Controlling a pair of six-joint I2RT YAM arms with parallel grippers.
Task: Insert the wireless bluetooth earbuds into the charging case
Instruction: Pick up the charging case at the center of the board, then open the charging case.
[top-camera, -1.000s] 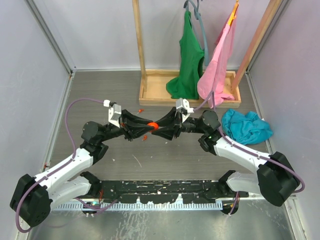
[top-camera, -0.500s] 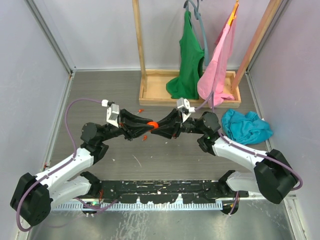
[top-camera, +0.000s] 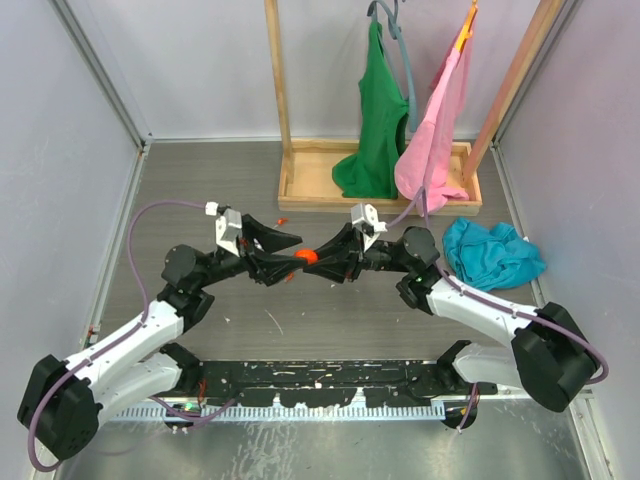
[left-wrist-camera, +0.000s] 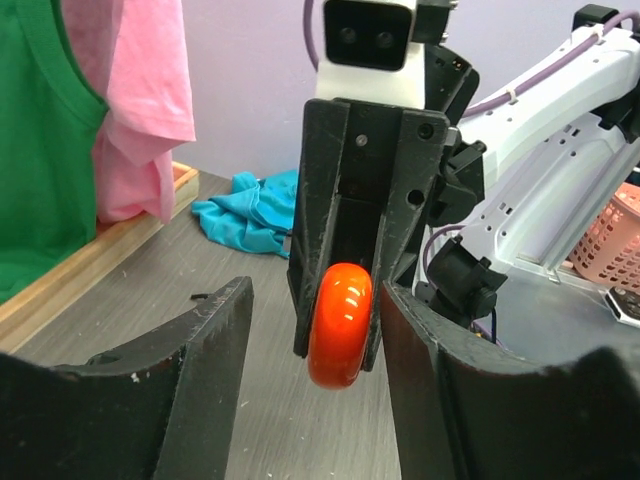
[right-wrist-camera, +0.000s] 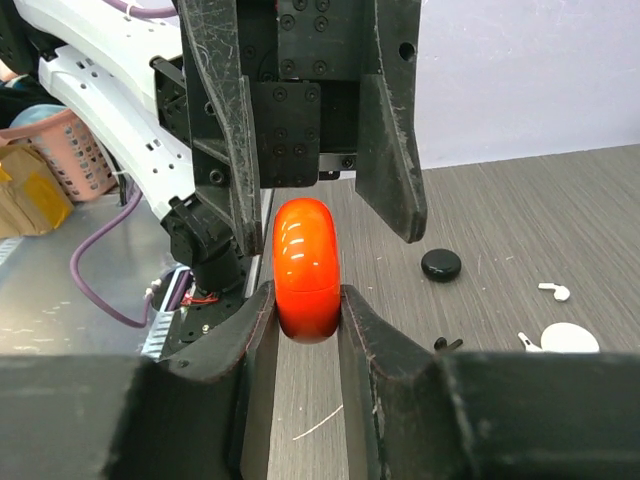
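Tiny earbuds (right-wrist-camera: 553, 291), perhaps three, indistinct

Nothing readable is showing in any view, and no text, label, brand mark or number is coming through on the orange charging case (left-wrist-camera: 340, 325) or the hanging shirts (top-camera: 378, 130)

The charging case (right-wrist-camera: 307, 268) is glossy orange-red with white glare streaks. The table (right-wrist-camera: 520, 210) is grey wood-grain and carries a black disc (right-wrist-camera: 441, 264), a white disc (right-wrist-camera: 570, 338) and a white earbud (right-wrist-camera: 553, 291). From above, a green shirt (top-camera: 378, 120) shows at 12 o'clock, a pink garment (top-camera: 435, 140) at 1 o'clock and a teal cloth (top-camera: 492, 252) at 3 o'clock.
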